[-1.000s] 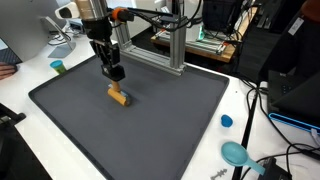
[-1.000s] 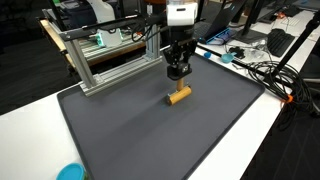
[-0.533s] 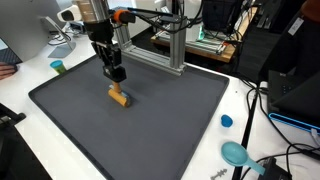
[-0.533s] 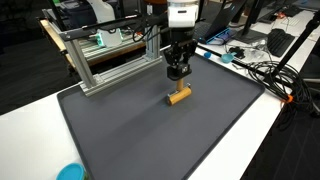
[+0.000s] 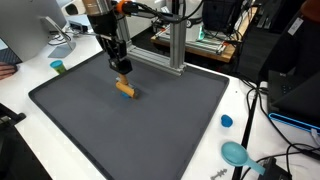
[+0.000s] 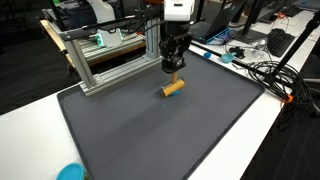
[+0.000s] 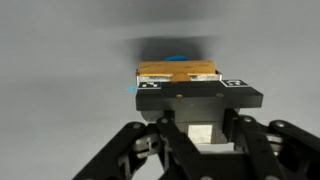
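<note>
An orange-brown wooden roller shows in both exterior views (image 5: 124,88) (image 6: 172,87), over the far part of a dark grey mat (image 5: 150,130) (image 6: 150,130). My gripper (image 5: 122,76) (image 6: 172,75) comes down on it from above, and its dark fingers are shut on the roller's handle. The roller hangs a little above the mat, tilted. In the wrist view the roller (image 7: 178,70) shows just past the gripper's (image 7: 190,86) marked finger pads.
A metal frame (image 5: 172,45) (image 6: 105,62) stands at the mat's far edge, close behind the gripper. A small blue cap (image 5: 227,121), a teal scoop-like thing (image 5: 236,153) and cables lie on the white table. A teal cup (image 5: 58,67) stands at another corner.
The gripper has moved toward the metal frame and slightly up, and the roller has moved with it.
</note>
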Controlling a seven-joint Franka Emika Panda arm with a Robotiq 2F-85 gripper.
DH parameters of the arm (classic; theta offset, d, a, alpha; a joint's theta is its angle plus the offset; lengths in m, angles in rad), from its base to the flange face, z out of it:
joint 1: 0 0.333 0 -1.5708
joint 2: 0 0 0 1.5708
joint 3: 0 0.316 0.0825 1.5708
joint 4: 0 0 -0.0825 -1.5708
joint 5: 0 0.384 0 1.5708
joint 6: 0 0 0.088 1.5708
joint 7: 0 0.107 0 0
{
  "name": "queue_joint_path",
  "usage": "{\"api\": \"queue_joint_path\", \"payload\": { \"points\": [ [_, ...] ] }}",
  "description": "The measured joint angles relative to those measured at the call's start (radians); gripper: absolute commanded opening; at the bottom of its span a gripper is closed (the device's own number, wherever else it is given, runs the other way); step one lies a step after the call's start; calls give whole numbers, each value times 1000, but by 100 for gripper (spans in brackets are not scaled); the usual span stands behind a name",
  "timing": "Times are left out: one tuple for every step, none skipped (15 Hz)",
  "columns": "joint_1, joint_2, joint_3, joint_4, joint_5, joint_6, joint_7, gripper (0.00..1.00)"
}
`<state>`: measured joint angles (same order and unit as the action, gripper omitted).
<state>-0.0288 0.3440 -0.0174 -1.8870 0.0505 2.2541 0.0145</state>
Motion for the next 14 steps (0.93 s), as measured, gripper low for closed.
{"api": "queue_joint_path", "payload": {
  "points": [
    [0,3,0,-3,-2,-2,0,22],
    [0,7,-1,-4,-6,-2,2,22],
    [0,7,-1,-4,-8,-2,3,22],
    [0,7,-2,-4,-9,-1,4,22],
    [0,7,-2,-4,-11,-1,5,22],
    [1,7,-3,-4,-15,-1,7,22],
    [2,7,-4,-4,-22,-3,11,22],
    [3,7,-5,-4,-31,-6,18,22],
    [4,6,-5,-3,-33,-7,20,22],
    [4,6,-5,-3,-33,-7,20,22],
    [4,5,-5,-3,-33,-7,20,22],
    [4,3,-4,-3,-33,-7,19,22],
    [4,1,-5,-3,-33,-6,19,22],
    [4,-1,-5,-3,-33,-5,19,22]
  ]
}}
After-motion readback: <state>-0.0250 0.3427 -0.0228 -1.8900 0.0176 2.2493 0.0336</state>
